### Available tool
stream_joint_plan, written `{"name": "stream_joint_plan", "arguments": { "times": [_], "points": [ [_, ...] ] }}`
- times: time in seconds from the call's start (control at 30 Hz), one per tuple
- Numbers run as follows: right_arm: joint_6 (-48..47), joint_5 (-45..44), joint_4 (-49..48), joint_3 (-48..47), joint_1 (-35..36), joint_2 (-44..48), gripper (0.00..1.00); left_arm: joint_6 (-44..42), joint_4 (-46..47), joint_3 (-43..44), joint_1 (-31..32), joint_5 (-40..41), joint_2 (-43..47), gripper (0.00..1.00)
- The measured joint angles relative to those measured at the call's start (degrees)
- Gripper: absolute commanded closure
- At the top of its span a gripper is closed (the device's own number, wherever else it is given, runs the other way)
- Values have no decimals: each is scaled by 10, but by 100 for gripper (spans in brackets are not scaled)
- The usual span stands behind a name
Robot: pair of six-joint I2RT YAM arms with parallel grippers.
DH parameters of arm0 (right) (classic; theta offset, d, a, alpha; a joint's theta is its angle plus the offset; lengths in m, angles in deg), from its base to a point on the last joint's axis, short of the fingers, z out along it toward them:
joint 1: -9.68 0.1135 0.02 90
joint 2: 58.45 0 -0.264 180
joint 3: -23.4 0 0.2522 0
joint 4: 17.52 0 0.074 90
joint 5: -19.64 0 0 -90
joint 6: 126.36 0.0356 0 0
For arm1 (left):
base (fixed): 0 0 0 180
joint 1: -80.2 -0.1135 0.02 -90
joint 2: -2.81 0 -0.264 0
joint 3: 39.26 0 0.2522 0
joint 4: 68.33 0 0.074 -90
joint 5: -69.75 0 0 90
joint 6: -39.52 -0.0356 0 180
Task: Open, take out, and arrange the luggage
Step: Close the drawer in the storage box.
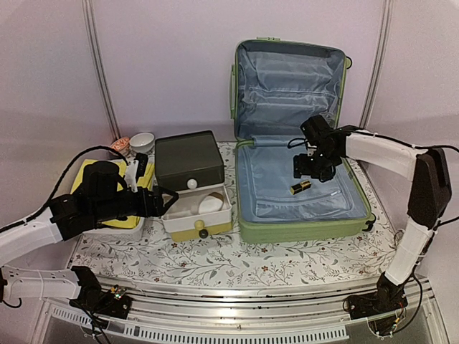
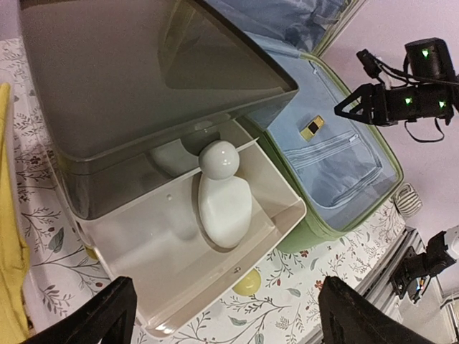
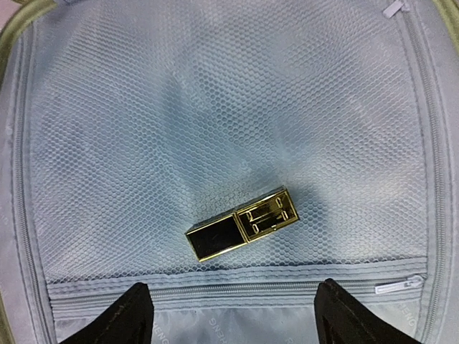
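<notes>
Green luggage (image 1: 301, 231) open, right gripper (image 3: 233, 288) spread wide above its lining — empty, left gripper (image 2: 228, 287) wide, well apart

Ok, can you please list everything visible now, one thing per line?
luggage: one, light green with pale blue lining, open, right side
lipstick tube: one, gold and black, lying on the luggage's mesh lining
drawer box: one, dark lid, white drawer pulled out, left of the luggage
oval object: one, white, lying in the drawer
bowls: two, one white, one orange-patterned, back left
yellow item: one, far left
tablecloth: one, floral, under everything
left claw: one, black, open, by the drawer
right claw: one, black, open, above the lipstick tube
</notes>
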Motion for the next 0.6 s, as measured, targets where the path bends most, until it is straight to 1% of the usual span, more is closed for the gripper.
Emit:
{"name": "stream_joint_plan", "arguments": {
  "times": [0.13, 0.4, 0.5, 0.6],
  "points": [
    [15, 7, 22, -35, -5, -63, 19, 0, -1, 0, -1, 0, 1, 10],
    [126, -26, 73, -118, -8, -134, 21, 0, -3, 0, -1, 0, 7, 11],
    [159, -39, 85, -140, -8, -162, 22, -2, -4, 1, -1, -6, 6, 18],
    [179, -40, 94, -142, -8, -178, 22, -2, -2, 7, -3, -34, -12, 27]
  ]
}}
